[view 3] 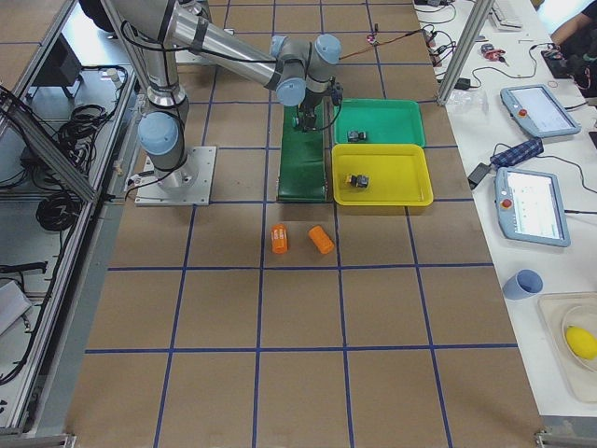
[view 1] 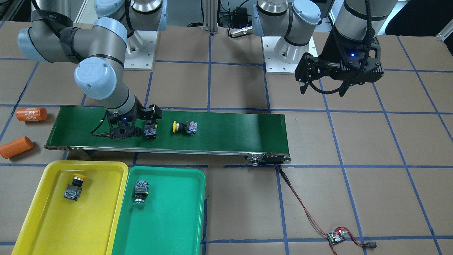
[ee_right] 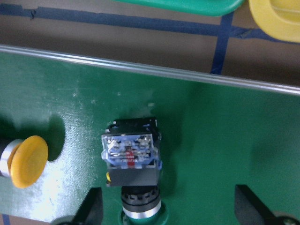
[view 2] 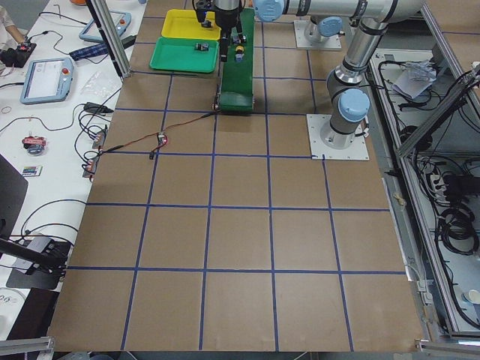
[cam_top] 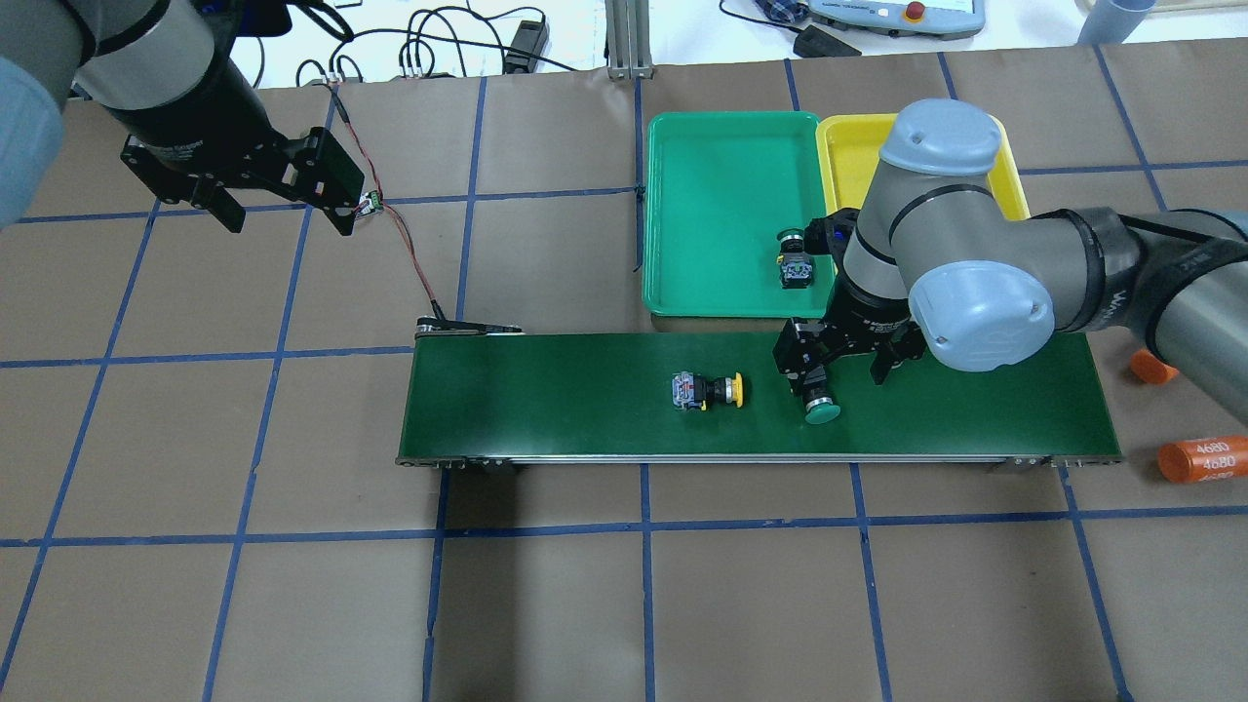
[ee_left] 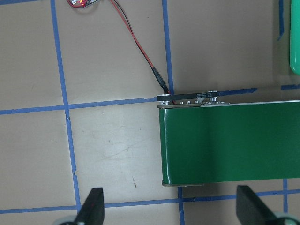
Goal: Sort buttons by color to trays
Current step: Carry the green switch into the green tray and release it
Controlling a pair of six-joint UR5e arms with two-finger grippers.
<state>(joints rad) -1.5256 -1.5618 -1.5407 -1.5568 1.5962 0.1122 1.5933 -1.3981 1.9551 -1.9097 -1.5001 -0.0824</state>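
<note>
Glossy plastic yellow tray [view 1: 70, 226], green tray [view 1: 166, 219]; faint-sheen belt [view 1: 230, 134]; matt paper tabletop [view 1: 247, 205].

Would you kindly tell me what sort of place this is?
Most likely a robotics lab: a table gridded with blue tape, a small conveyor belt wired to a bare circuit board, and teach pendants on the side bench.

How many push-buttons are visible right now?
4. One yellow button in the yellow tray, one green button in the green tray, a second yellow button on the belt, and a second green button there between the fingers of the right hand. None appears hidden.
</note>
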